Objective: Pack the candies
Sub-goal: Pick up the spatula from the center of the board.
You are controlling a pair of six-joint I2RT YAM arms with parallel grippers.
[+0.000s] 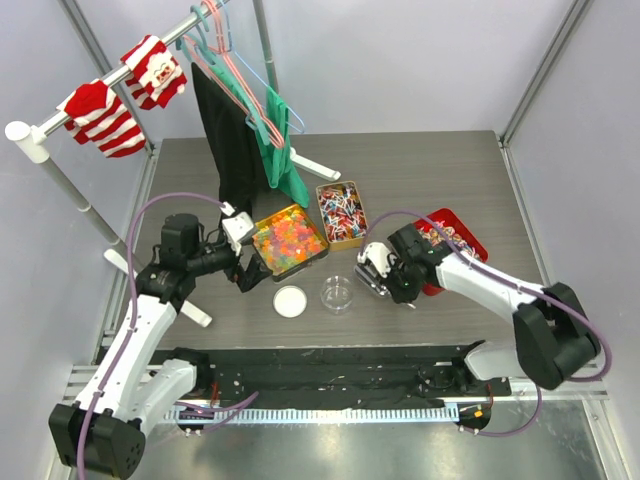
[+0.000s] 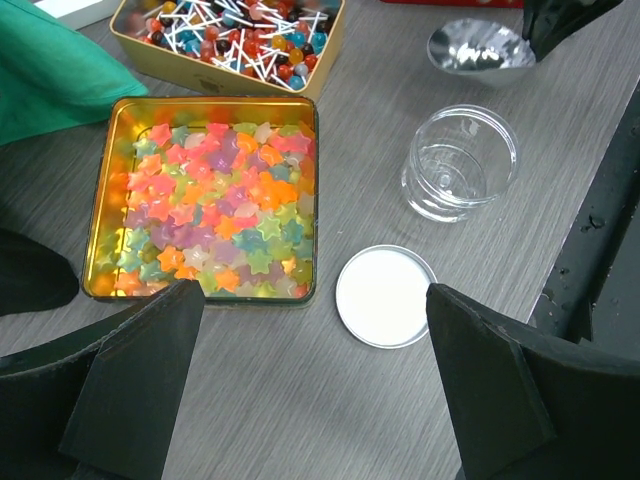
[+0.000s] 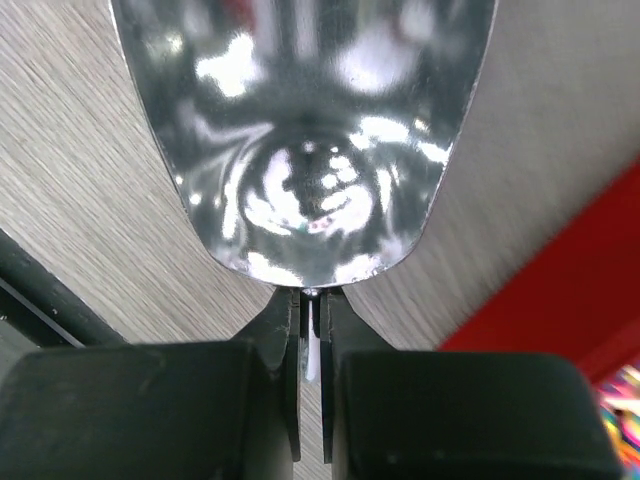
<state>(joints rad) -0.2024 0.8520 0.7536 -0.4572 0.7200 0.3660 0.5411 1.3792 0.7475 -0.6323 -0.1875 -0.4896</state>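
Observation:
The candies are star-shaped gummies (image 2: 215,205) in a gold tin (image 1: 289,240), with lollipops (image 2: 240,25) in a second tin (image 1: 341,214) behind it. My left gripper (image 2: 312,295) hangs open over bare table just in front of the gold tin, nothing between its fingers. A clear jar (image 2: 458,162) stands without its lid, and the white lid (image 2: 385,296) lies flat beside it. My right gripper (image 3: 312,310) is shut on the thin handle of the silver scoop (image 3: 305,130), whose bowl is low over the table right of the jar (image 1: 337,293). The scoop bowl looks empty.
A red tin (image 1: 455,240) of wrapped sweets sits under my right arm. A clothes rail with hangers, a green garment (image 1: 283,155), a black garment (image 1: 228,135) and striped socks (image 1: 100,115) stands at the back left. A black mat (image 1: 330,370) lines the near edge.

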